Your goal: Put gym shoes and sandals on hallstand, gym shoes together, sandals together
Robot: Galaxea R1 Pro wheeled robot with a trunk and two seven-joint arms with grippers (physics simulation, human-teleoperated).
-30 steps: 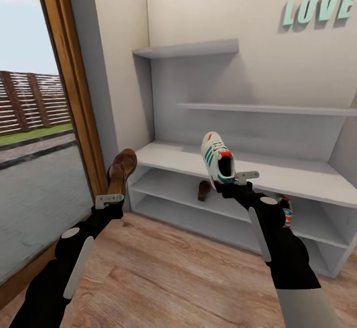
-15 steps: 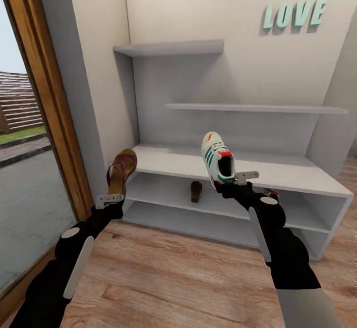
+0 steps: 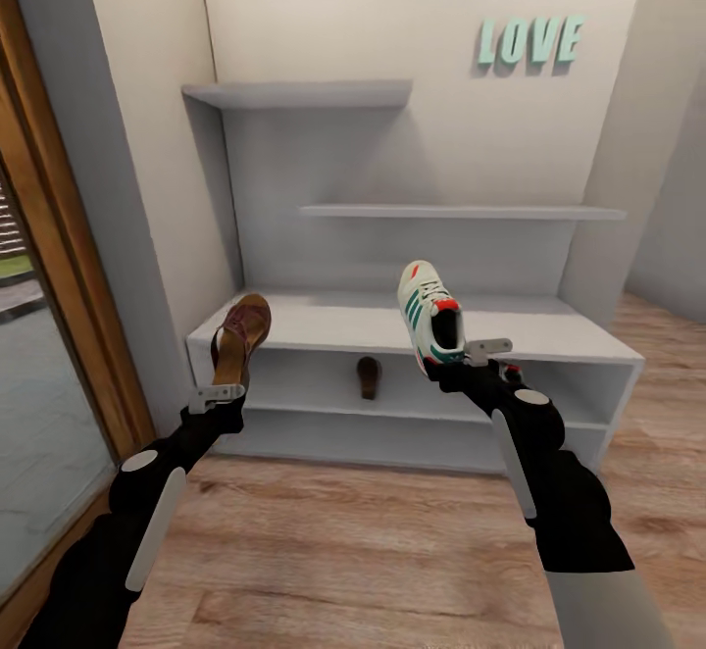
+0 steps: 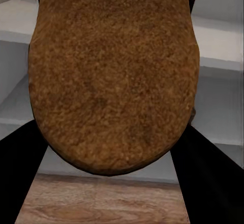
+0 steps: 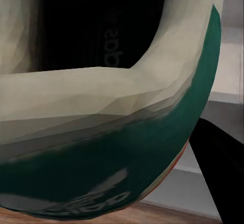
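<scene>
My left gripper (image 3: pixel 220 394) is shut on the heel end of a dark brown sandal (image 3: pixel 241 337), held upright with its toe up; its tan sole (image 4: pixel 114 76) is close in the left wrist view. A white gym shoe (image 3: pixel 429 318) with green stripes stands toe-up in my right gripper (image 3: pixel 477 351), shut on its heel; that heel rim (image 5: pixel 101 107) looms in the right wrist view. Both hang in front of the white hallstand (image 3: pixel 324 321). A second sandal (image 3: pixel 369 375) lies on its middle tier. A red bit of another gym shoe (image 3: pixel 509 371) peeks from behind my right wrist.
A wooden door frame (image 3: pixel 49 316) with glass runs down the left. Two staggered wall shelves (image 3: pixel 294 93) rise above the hallstand, and green LOVE letters (image 3: pixel 529 41) hang on the wall. Wood plank floor (image 3: pixel 363 551) lies between me and the unit.
The whole view has swung, so the hallstand now sits more centred and the window has slid off to the left. Both grippers hold their shoes as before.
</scene>
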